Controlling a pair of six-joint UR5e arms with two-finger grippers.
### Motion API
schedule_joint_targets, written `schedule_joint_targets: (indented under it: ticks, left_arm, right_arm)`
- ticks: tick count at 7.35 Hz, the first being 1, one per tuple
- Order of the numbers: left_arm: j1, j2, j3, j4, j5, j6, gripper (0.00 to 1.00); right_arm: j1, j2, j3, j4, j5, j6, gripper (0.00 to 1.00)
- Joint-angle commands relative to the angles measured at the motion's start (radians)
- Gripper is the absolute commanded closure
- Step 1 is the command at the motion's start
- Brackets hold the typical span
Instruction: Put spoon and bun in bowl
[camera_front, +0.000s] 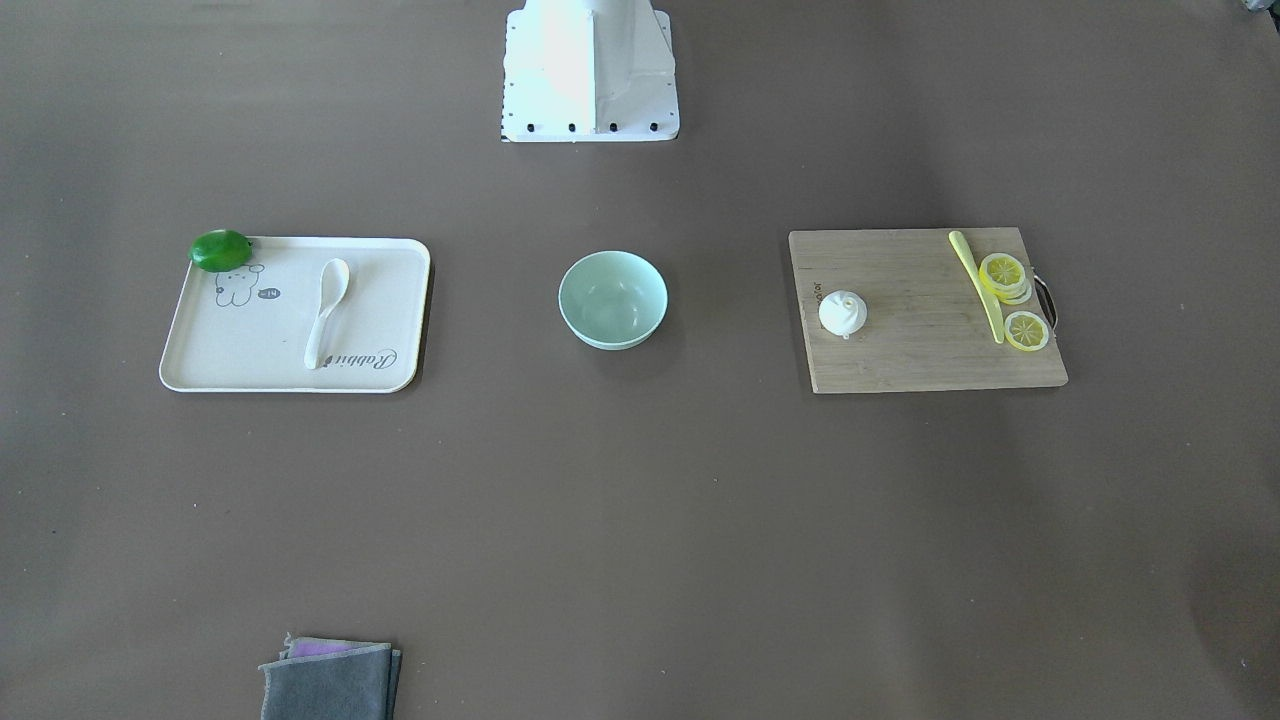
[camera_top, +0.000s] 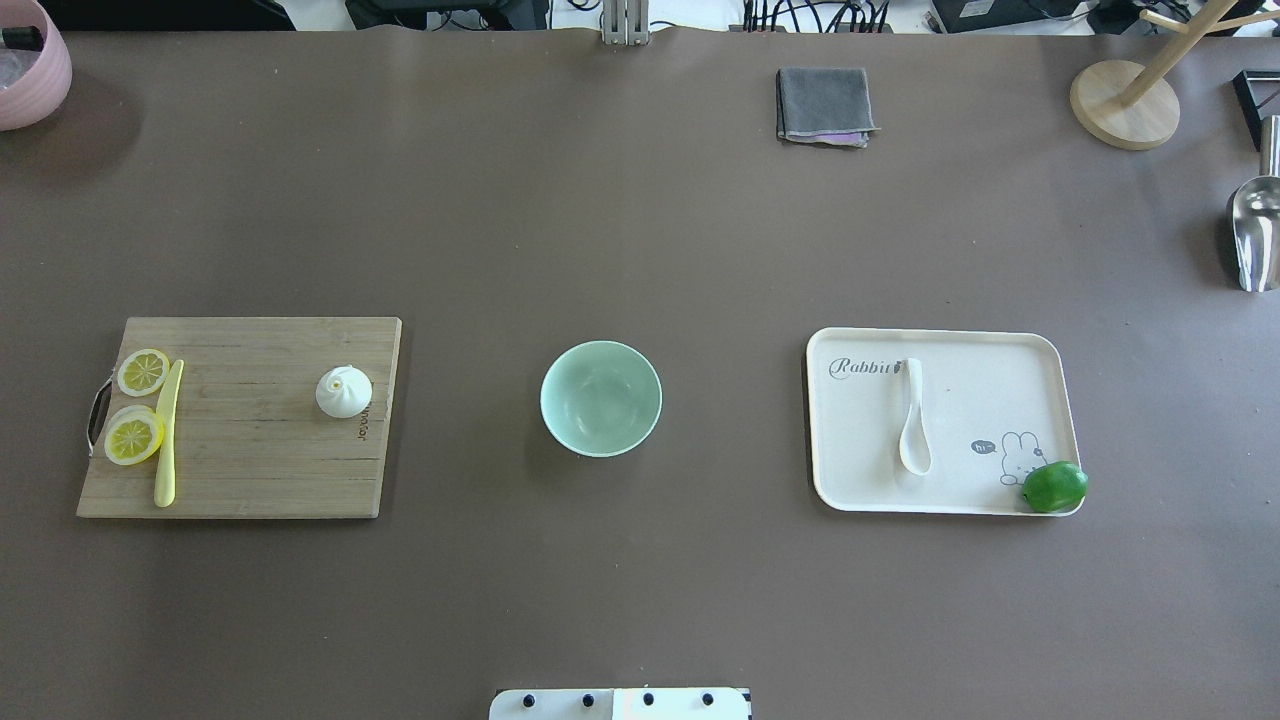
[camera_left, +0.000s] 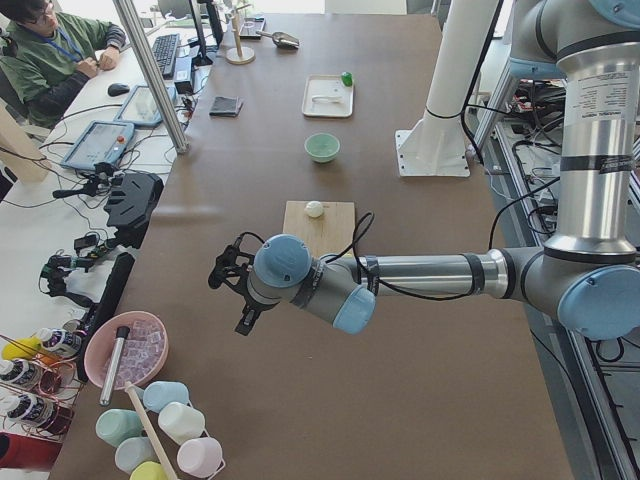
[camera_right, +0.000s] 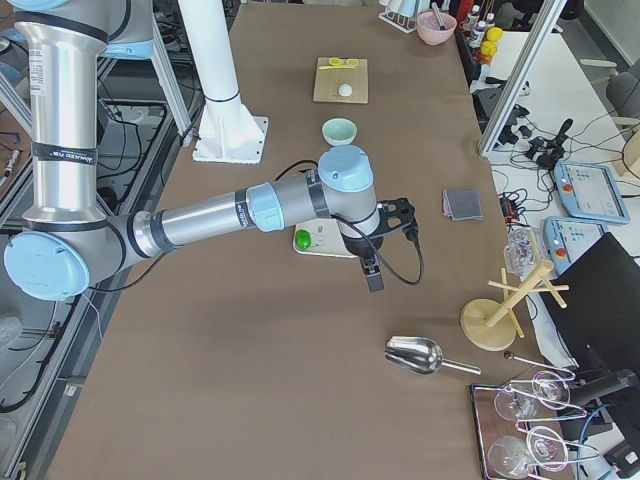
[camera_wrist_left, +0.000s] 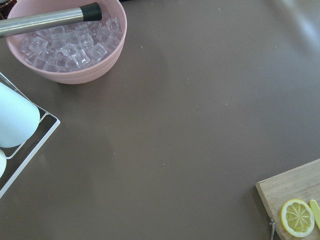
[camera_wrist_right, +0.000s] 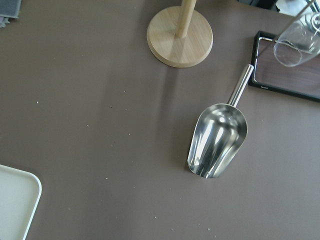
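Observation:
The white spoon (camera_top: 913, 420) lies on the cream tray (camera_top: 1010, 375) at the right; it also shows in the front view (camera_front: 327, 310). The white bun (camera_top: 343, 391) sits on the wooden cutting board (camera_top: 250, 450) at the left, seen from the front too (camera_front: 843, 314). The mint-green bowl (camera_top: 600, 398) stands empty between them in the table's middle (camera_front: 612, 299). My left gripper (camera_left: 232, 295) hovers beyond the board's outer end. My right gripper (camera_right: 385, 250) hovers beyond the tray's outer end. Neither shows in the overhead, front or wrist views, but both are open.
Lemon slices (camera_top: 135, 436) and a yellow-green stick (camera_top: 167, 432) lie on the board. A green lime (camera_top: 1054, 487) sits on the tray's corner. A grey cloth (camera_top: 824, 105), a metal scoop (camera_wrist_right: 217, 140), a wooden stand (camera_top: 1124, 104) and a pink ice bowl (camera_wrist_left: 70, 42) ring the table.

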Motion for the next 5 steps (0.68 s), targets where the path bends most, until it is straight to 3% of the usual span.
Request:
schedule_joint_targets:
  ticks: [1, 2, 5]
  left_arm:
    - [0.001, -0.029, 0.002, -0.007, 0.000, 0.002, 0.02]
    - [0.003, -0.049, 0.016, -0.021, 0.000, 0.001, 0.02]
    - [0.006, -0.049, 0.015, -0.113, 0.000, 0.002, 0.02]
  right_arm:
    - [-0.031, 0.009, -0.010, 0.142, 0.012, 0.001, 0.00]
    - [-0.038, 0.008, -0.050, 0.157, 0.007, -0.005, 0.00]
    - [-0.041, -0.012, -0.200, 0.488, 0.032, 0.044, 0.00]
